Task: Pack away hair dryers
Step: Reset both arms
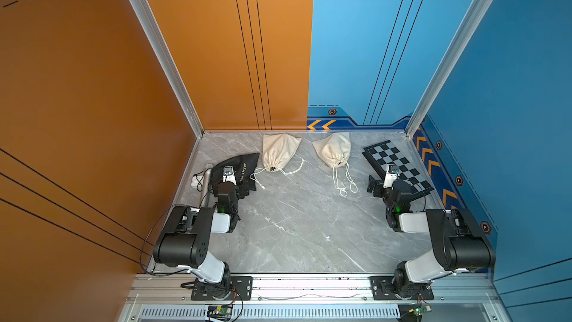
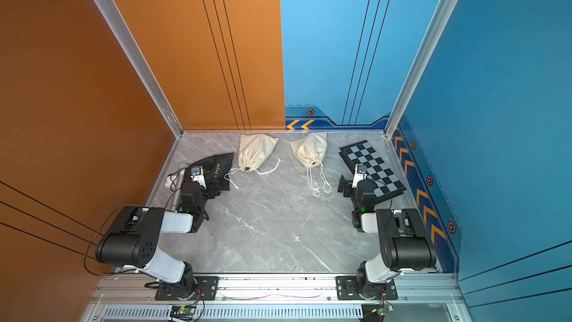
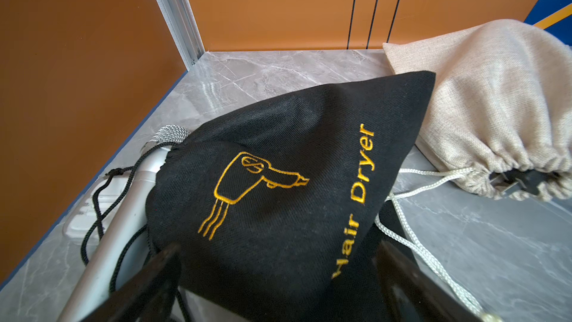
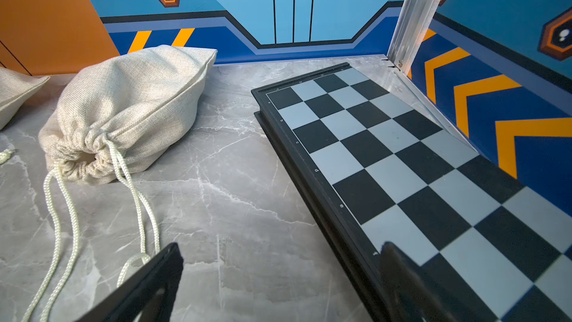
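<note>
No hair dryers show in any view. A black pouch (image 3: pixel 294 165) marked "Hair Dryer" lies at the left (image 1: pixel 240 165), bulging. My left gripper (image 3: pixel 278 252) hangs open just over its near end (image 1: pixel 244 185), a finger on either side and the cloth between them, not pinched. Two beige pouches (image 1: pixel 278 151) (image 1: pixel 334 148) lie at the back, drawn shut. Something dark sits in the mouth of the nearer beige pouch (image 3: pixel 495 103). My right gripper (image 4: pixel 280 252) is open and empty, low at the right (image 1: pixel 376 185).
A silver rod (image 3: pixel 123 212) with a mesh tip and a black cord lies beside the black pouch, against the left wall. A folded chessboard (image 4: pixel 418 165) lies along the right wall (image 1: pixel 399 165), one right finger over its edge. White drawstrings (image 1: pixel 342 181) trail forward.
</note>
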